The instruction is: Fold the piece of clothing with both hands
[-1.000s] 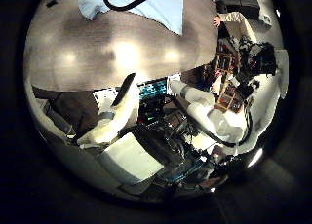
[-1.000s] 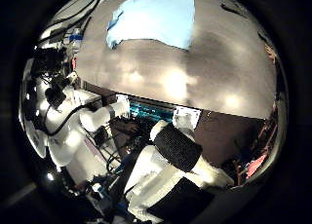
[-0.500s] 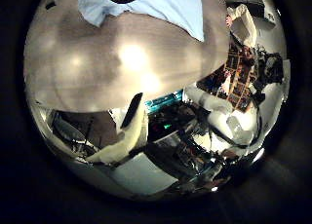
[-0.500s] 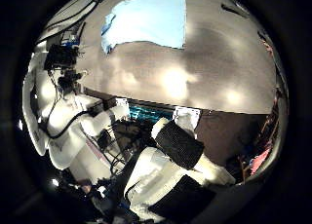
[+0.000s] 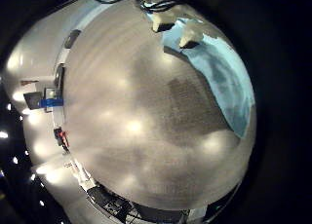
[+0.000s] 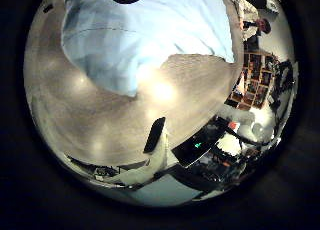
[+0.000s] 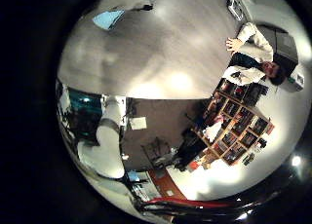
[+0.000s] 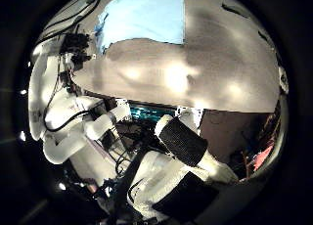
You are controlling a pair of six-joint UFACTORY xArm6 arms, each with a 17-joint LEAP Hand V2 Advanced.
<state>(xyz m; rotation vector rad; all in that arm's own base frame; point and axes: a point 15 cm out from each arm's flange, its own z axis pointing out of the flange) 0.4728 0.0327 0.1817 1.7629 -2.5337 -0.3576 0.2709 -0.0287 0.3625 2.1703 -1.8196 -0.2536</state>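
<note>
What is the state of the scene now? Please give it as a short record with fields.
garment: light blue cloth, lying flat on the table
surface: wooden table, bare beside the cloth
left hand: above the table, close over the cloth; fingers visible, touching nothing
right hand: farther away, over bare table; the cloth looks small from there
contact: no hand holds the cloth
fold: not begun

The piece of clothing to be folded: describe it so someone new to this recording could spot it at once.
Start from the wide wood-grain table that fills the palm views. Spread flat on it lies the piece of clothing, a pale blue sheet of fabric, biggest in the left thumb side palm view. It is the only soft, pale thing on the brown tabletop, and no hand grips it in these views.
</note>
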